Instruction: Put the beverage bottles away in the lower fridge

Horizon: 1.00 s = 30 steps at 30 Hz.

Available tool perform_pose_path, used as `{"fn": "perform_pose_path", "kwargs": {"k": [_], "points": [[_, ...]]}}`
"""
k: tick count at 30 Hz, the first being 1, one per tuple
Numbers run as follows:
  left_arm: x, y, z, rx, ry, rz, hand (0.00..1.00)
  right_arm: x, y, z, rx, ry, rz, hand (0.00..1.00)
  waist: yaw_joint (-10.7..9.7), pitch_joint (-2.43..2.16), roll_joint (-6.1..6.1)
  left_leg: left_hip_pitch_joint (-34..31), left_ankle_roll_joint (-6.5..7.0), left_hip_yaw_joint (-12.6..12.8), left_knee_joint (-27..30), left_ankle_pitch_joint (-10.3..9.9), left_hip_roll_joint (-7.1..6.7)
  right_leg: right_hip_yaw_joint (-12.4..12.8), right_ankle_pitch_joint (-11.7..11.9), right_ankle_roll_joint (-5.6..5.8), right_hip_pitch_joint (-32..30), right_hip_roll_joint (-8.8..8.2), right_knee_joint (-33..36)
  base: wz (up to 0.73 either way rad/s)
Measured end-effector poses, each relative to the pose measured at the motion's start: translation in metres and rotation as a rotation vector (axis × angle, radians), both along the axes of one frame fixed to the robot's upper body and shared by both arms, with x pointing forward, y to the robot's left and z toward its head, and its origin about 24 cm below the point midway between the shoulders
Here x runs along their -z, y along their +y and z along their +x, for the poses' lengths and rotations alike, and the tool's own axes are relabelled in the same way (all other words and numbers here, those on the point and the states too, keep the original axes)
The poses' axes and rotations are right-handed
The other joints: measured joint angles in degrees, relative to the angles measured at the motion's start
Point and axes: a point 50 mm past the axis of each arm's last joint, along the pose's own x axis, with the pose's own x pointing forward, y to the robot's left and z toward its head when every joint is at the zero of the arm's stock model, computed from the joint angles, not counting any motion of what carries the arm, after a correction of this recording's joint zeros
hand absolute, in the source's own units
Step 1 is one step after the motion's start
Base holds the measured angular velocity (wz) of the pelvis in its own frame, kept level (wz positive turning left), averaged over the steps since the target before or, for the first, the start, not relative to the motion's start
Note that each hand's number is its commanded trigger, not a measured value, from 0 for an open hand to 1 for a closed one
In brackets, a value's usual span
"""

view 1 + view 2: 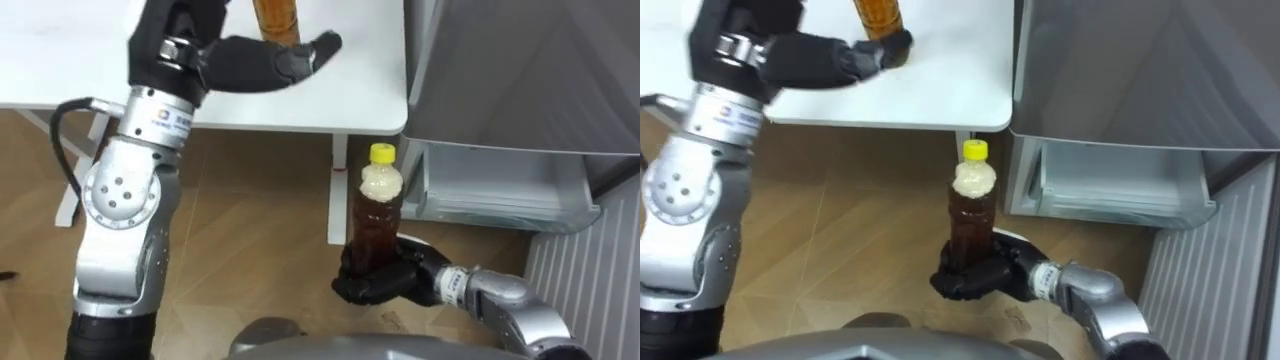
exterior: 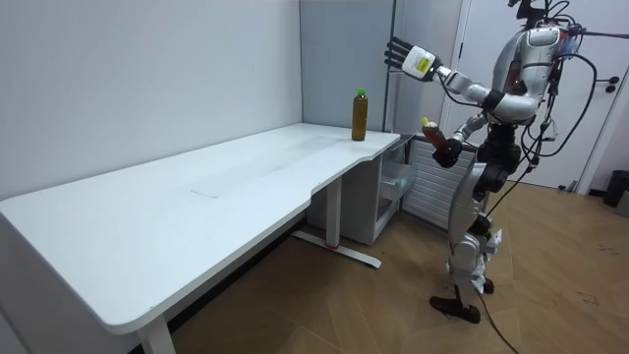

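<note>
1. The fridge (image 1: 520,80) stood just beside the white table (image 1: 100,80), with its lower compartment (image 1: 500,195) open in front of the robot.
2. The right hand (image 1: 375,282) was clenched round the base of the yellow-capped bottle (image 1: 378,215), which stood upright near that opening. Carrying it in upright and setting it down before letting go looked wisest.
3. The left hand (image 1: 250,62) hovered with its fingers stretched out, grasping nothing, beside the amber bottle (image 1: 276,18) on the table. A careless brush could topple that bottle.
</note>
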Motion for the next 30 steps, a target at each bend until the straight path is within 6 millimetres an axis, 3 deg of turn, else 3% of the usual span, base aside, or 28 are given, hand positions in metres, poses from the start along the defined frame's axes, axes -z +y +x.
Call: {"fn": "perform_pose_path", "kwargs": {"k": [14, 20, 23, 26, 30], "points": [[-0.027, 0.069, -0.023, -0.614, -0.251, 0.067, 0.0, 0.002, -0.017, -0.007, 0.115, -0.029, -0.05, 1.0, 3.0, 0.18, 0.27, 1.94, -0.04, -0.67, -0.68, -0.01, -0.23, -0.53, -0.01, 0.02, 2.22, 0.02, -1.04, 0.01], [-0.027, 0.098, -0.038, -0.832, -0.299, -0.089, 0.0, 0.006, -0.025, -0.023, 0.156, -0.001, -0.092, 1.0, 5.03, -0.07, 0.43, 1.98, -0.06, -0.73, -0.87, 0.01, -0.39, -0.63, -0.04, 0.04, 2.17, -0.01, -2.03, 0.0], [-0.004, 0.117, -0.045, -0.911, -0.213, -0.214, 0.0, 0.006, -0.026, -0.023, 0.158, -0.006, -0.117, 1.0, 5.12, -0.45, 0.65, 3.02, -0.04, -0.58, -1.47, 0.09, -0.7, -0.61, -0.26, 0.2, 2.89, -0.29, -2.08, 0.0], [0.028, 0.134, -0.053, -0.991, -0.069, -0.321, 0.0, 0.009, -0.026, -0.025, 0.178, 0.009, -0.128, 1.0, 5.22, -1.01, -0.28, 3.89, -0.01, -0.58, -2.26, 0.1, -0.98, -0.59, -0.79, 0.3, 3.34, -0.55, -2.09, 0.0], [0.077, 0.146, -0.059, -1.089, 0.15, -0.469, 0.0, 0.01, -0.029, -0.025, 0.213, 0.018, -0.161, 1.0, 6.2, -0.9, -0.93, 3.93, -0.01, -0.56, -2.23, 0.1, -0.96, -0.58, -0.79, 0.3, 3.36, -0.54, -2.06, 0.0]]}}
